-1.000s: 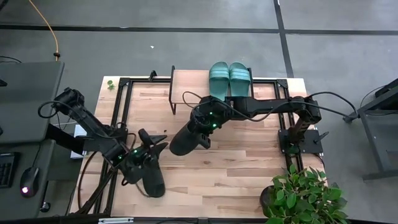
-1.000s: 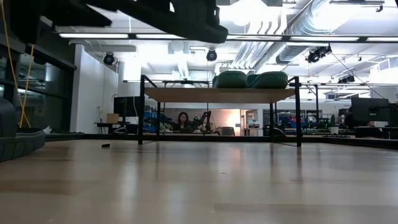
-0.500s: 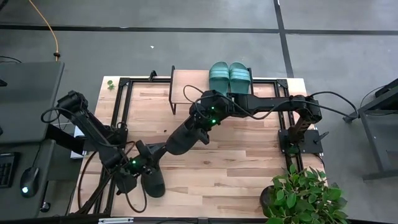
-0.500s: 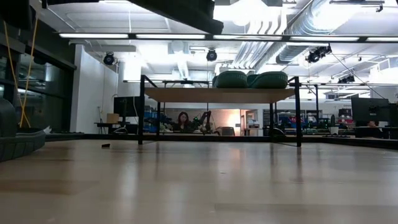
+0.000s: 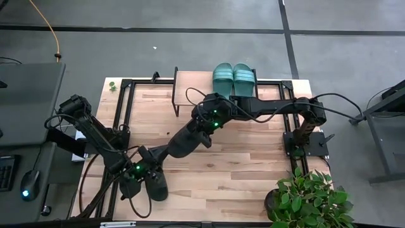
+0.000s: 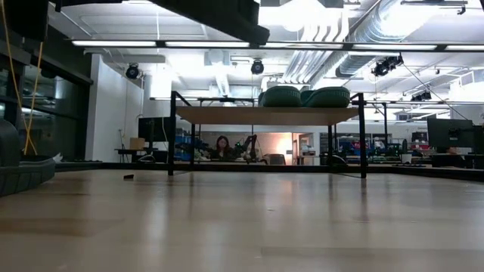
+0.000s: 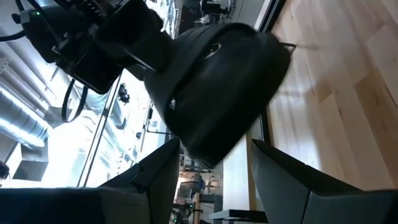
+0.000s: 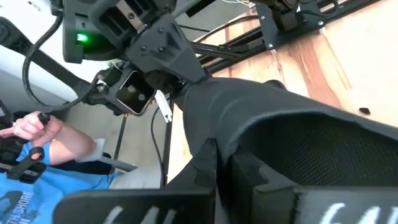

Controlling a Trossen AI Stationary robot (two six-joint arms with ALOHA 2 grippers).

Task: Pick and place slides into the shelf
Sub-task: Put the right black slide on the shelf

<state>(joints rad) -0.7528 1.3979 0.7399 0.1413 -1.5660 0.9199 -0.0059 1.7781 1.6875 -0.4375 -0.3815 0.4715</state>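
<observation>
My right gripper (image 5: pixel 204 126) is shut on a black slide (image 5: pixel 182 143) and holds it over the middle of the table. The slide's free end (image 7: pixel 211 134) points at my left gripper (image 5: pixel 154 154). That gripper is open, with a finger on either side of the free end; I see no touch. A second black slide (image 5: pixel 155 185) lies sole down on the table near the left front, and it also shows in the low view (image 6: pixel 23 175). Two teal slides (image 5: pixel 233 80) lie side by side on the shelf's plank top (image 5: pixel 190 87). My right gripper pinches an edge of the black slide (image 8: pixel 224 146) between its two fingers, at the end nearer the shelf. The fingers come from the table's right and far side, slanting down. The slide is lifted clear of the table and reaches away from the fingers toward my left gripper.
A potted plant (image 5: pixel 310 199) stands at the table's near right corner. A black frame (image 5: pixel 123 114) runs along the table's left and far sides. A person in a blue shirt (image 8: pixel 43 162) sits beyond the table's near side. Bare wood (image 5: pixel 253 164) lies in front of the shelf.
My right gripper has shifted a little toward the shelf. The held slide has swung out long, its free end toward my left gripper. My left gripper has drawn back toward the table's near left corner and stays open.
</observation>
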